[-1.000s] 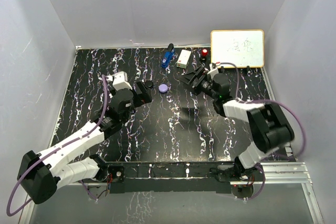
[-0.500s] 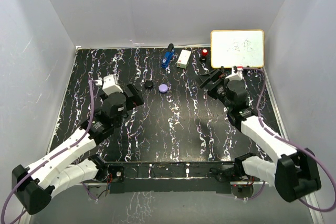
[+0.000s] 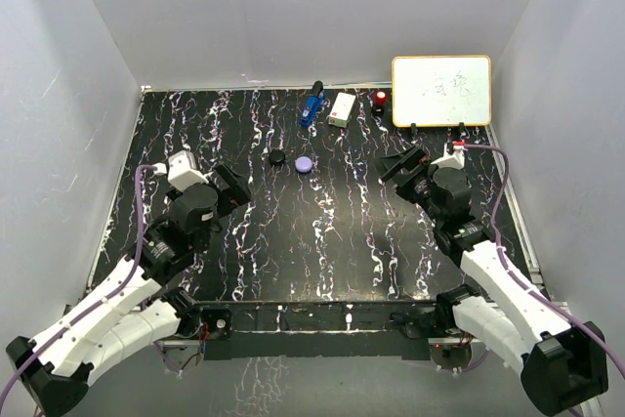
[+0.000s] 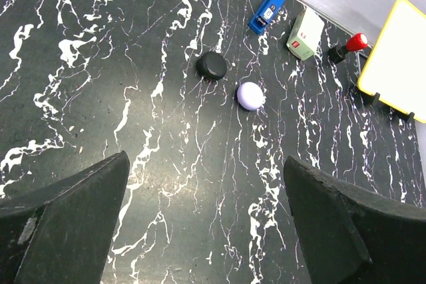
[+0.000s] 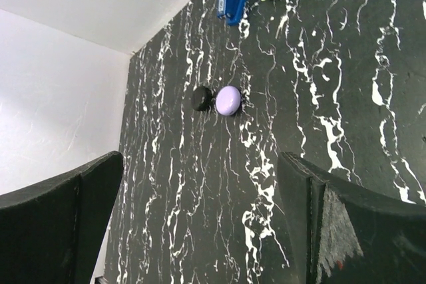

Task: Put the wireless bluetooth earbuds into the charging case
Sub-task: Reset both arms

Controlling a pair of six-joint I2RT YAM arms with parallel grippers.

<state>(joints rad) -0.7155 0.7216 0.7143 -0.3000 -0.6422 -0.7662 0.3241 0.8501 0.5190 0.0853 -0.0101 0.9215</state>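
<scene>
A closed round black case and a closed round lilac case lie side by side on the black marbled table, back of centre. They also show in the left wrist view, black and lilac, and in the right wrist view, black and lilac. No earbuds are in view. My left gripper is open and empty, well to the left of the cases and nearer me. My right gripper is open and empty, to their right.
A blue stapler, a white box and a red-topped stamp stand along the back edge. A yellow-framed whiteboard stands at the back right. White walls close in the table on three sides.
Both arms have drawn back from the cases: the left gripper moved left and nearer me, the right gripper moved right. Both stayed open and empty. The cases have not moved.
</scene>
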